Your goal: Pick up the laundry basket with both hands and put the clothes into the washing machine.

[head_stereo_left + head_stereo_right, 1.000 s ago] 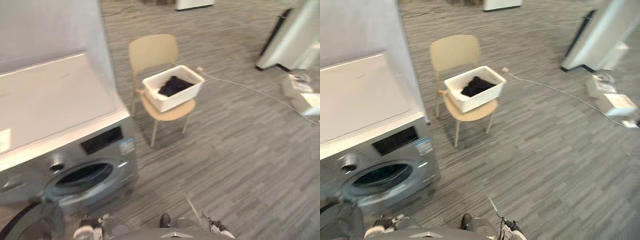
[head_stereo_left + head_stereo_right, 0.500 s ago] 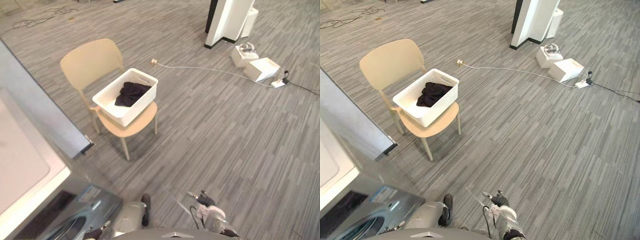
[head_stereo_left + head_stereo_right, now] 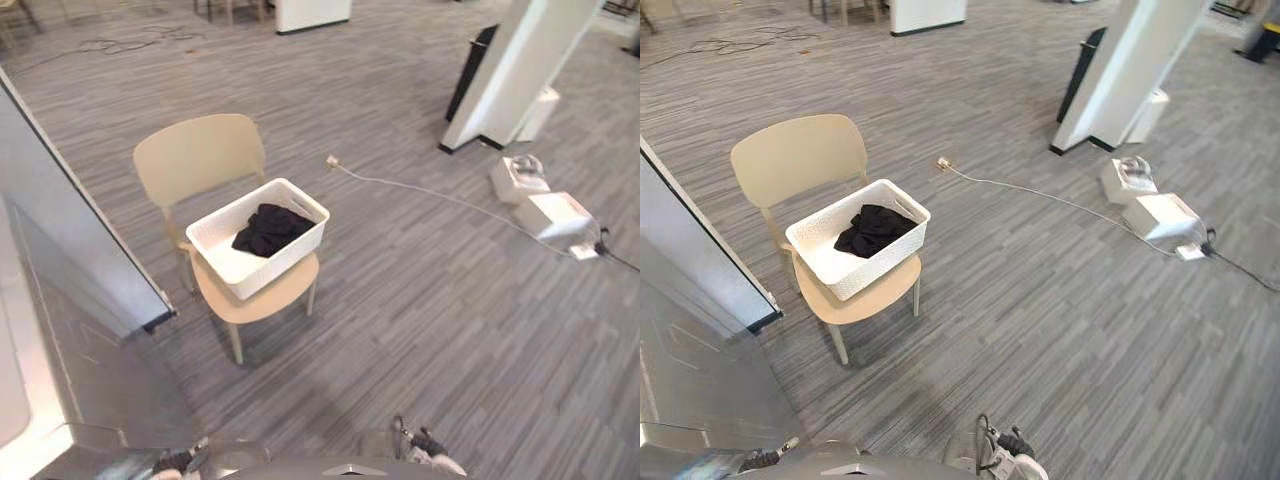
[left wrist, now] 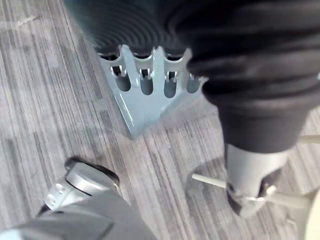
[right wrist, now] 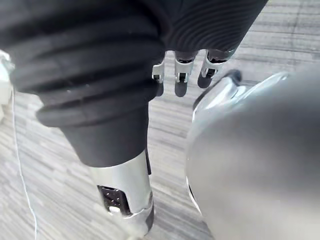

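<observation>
A white laundry basket (image 3: 258, 238) stands on the seat of a beige chair (image 3: 198, 160), with dark clothes (image 3: 270, 228) heaped inside it. The grey washing machine (image 3: 75, 310) rises along the left edge, its side panel towards the chair. My left hand (image 4: 135, 107) hangs low by my side, open, its fingers relaxed over the floor and holding nothing. My right hand (image 5: 125, 187) hangs the same way on the other side, open and holding nothing. Both hands are far from the basket, at the bottom of the eye views.
A white pillar (image 3: 520, 70) stands at the back right, with white boxes (image 3: 555, 213) on the floor near it. A pale cable (image 3: 430, 192) runs across the grey carpet from behind the chair to the boxes. A white cabinet (image 3: 312, 12) stands at the far back.
The whole picture has swung from the washing machine's door towards the chair, so the camera moved. Basket, clothes and chair stay put. Both hands remain low.
</observation>
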Controlling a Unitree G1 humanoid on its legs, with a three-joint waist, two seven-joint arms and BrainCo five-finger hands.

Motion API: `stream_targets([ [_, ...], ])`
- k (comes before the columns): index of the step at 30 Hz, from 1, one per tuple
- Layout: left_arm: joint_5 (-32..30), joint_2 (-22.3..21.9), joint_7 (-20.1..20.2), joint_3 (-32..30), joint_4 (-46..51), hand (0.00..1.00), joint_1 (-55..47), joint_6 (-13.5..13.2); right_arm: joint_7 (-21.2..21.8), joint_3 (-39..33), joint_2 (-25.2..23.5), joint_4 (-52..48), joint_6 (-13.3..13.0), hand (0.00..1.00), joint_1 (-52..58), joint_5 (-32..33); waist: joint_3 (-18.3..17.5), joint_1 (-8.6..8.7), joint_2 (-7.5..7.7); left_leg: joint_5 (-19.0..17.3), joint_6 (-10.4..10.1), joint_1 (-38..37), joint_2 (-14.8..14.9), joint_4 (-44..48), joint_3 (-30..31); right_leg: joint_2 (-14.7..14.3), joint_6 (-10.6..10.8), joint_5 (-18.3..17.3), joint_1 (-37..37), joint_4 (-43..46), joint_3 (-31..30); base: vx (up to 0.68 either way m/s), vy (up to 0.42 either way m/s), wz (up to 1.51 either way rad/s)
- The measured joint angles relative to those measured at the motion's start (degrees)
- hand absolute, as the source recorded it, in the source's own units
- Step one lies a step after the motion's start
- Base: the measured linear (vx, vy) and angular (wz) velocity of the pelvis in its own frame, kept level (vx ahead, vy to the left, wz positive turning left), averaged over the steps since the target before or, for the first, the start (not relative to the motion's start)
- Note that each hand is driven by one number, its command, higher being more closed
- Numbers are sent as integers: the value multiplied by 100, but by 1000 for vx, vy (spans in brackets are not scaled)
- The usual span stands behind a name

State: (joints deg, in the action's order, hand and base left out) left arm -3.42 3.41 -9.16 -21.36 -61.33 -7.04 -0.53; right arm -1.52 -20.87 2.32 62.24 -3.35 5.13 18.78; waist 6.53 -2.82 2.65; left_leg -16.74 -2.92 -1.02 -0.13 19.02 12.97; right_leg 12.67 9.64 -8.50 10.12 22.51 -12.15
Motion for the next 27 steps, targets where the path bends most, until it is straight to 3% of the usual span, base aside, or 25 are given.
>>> stream_targets([
  [1, -13, -2, 10, -264, 39, 0, -119, -63, 0, 63, -42, 22, 18, 0, 66, -25, -128, -44, 141, -223, -213, -38, 185, 154, 97, -127, -135, 248, -26, -12, 357, 177, -629, 48],
  [2, -10, -22, 8, -398, 45, 0, -156, -74, 0, 98, -53, 37, 31, 0, 75, -31, -182, -64, 146, -325, -309, -35, 321, 243, 124, -212, 84, -71, -45, 21, 525, 233, -618, 25],
  [3, 54, -161, 24, -579, -37, 0, -180, -76, 2, 136, 26, 121, 40, 0, -3, -60, -244, -70, -103, -351, -383, 155, 706, 660, 194, -584, -23, -240, -133, 7, 791, 176, -463, 36],
  [5, 167, -289, 97, -782, 4, 0, -167, -91, -11, 190, 155, 143, 53, 0, -77, -100, -245, -27, -221, 186, 108, 938, 993, 1786, 86, -846, -284, -270, -319, -216, 1296, 152, -530, 82],
  [6, 213, -353, 123, -774, -11, 0, -162, -78, -28, 254, 248, 122, 33, 0, -103, -93, -79, -55, -288, 635, 363, 1263, 1304, 2304, -429, -979, -464, -196, -641, -487, 1588, 143, -571, 98],
  [7, 219, -365, 124, -750, -13, 0, -155, -68, -40, 325, 309, 125, 33, 0, -101, -86, 4, -104, -299, 669, 381, 1394, 1490, 2594, -927, -990, -579, -169, -862, -652, 1765, 163, -478, 113],
  [8, 213, -335, 126, -564, -16, 0, -235, -60, -53, 441, 362, 113, 25, 0, -82, 3, 13, -156, -296, 589, 402, 1488, 1654, 2826, -1947, -954, -695, -102, -1249, -1054, 2085, 163, -386, 100],
  [9, 211, -308, 132, -490, -14, 0, -278, -62, -50, 461, 370, 109, 20, 0, -81, 5, 9, -154, -289, 535, 376, 1478, 1661, 2762, -2354, -933, -715, -72, -1396, -1231, 2248, 145, -274, 124],
  [11, 208, -276, 200, -312, -13, 0, -273, -67, -53, 374, 392, 2, 10, 0, -109, 148, 13, -139, -310, 364, 217, 1406, 1375, 2028, -3507, -909, -710, -27, -1711, -1625, 2877, 110, -180, 138],
  [12, 201, -271, 217, -284, -22, 0, -275, -66, -56, 334, 397, -62, 5, 0, -116, 186, 5, -146, -325, 360, 212, 1383, 1226, 1687, -3730, -910, -708, -30, -1739, -1689, 3039, 127, -135, 144],
  [13, 189, -256, 248, -258, -85, 0, -278, -55, -63, 187, 410, -88, -22, 0, -202, 238, 4, -145, -343, 414, 205, 1276, 875, 875, -4138, -914, -698, -26, -1775, -1766, 3339, 147, -104, 126],
  [14, 91, -253, 327, -285, -252, 0, -319, -28, -116, 48, 426, -98, -24, 0, -284, 289, -4, -190, -390, 724, 627, 1075, 556, -110, -4655, -978, -680, -35, -1778, -1827, 3557, 126, -79, 100],
  [16, 0, -228, 361, -436, -359, 0, -340, 69, -158, 52, 362, -126, -32, 0, -469, 399, -4, -227, -310, 881, 911, 1001, 375, -357, -4568, -933, -622, -79, -1780, -1824, 3562, 113, -19, 44],
  [18, -81, -172, 366, -605, -446, 0, -381, 123, -164, 166, 224, -270, -42, 0, -550, 451, 25, -232, -177, 767, 906, 881, 197, -486, -4477, -780, -534, -299, -1746, -1480, 3611, 126, 21, 34],
  [20, -207, -149, 362, -536, -539, 0, -358, 162, -158, 408, 149, -366, -69, 0, -526, 530, -3, -181, -208, 794, 853, 664, 115, -784, -4378, -561, -381, -449, -1242, -88, 3401, 120, 68, 33],
  [22, -369, -68, 333, -301, -532, 0, -191, 165, -97, 745, -89, -693, -62, 0, -349, 622, 1, -22, -170, 846, 776, 425, 68, -979, -4078, -432, 169, -170, -468, 1922, 2878, 167, 88, 65],
  [24, -411, 107, 303, 12, -491, 0, -6, 165, -8, 1021, -179, -1070, -90, 0, -75, 630, 10, 120, -58, 869, 757, 176, -1, -1083, -3776, -435, 214, -141, -33, 2940, 2508, 213, 1, 80],
  [25, -427, 191, 238, 166, -455, 0, 153, 159, -11, 1022, -199, -1251, -120, 0, 32, 685, 16, 162, 53, 955, 791, -12, -50, -1145, -3644, -348, 192, -307, 13, 3039, 2489, 202, -25, 75],
  [27, -442, 281, 151, 540, -274, 0, 397, 141, -37, 958, -187, -1642, -168, 0, 206, 807, 18, 229, 76, 980, 765, -160, -54, -1163, -3341, -227, 52, -561, 22, 2611, 2521, 172, -52, 88],
])
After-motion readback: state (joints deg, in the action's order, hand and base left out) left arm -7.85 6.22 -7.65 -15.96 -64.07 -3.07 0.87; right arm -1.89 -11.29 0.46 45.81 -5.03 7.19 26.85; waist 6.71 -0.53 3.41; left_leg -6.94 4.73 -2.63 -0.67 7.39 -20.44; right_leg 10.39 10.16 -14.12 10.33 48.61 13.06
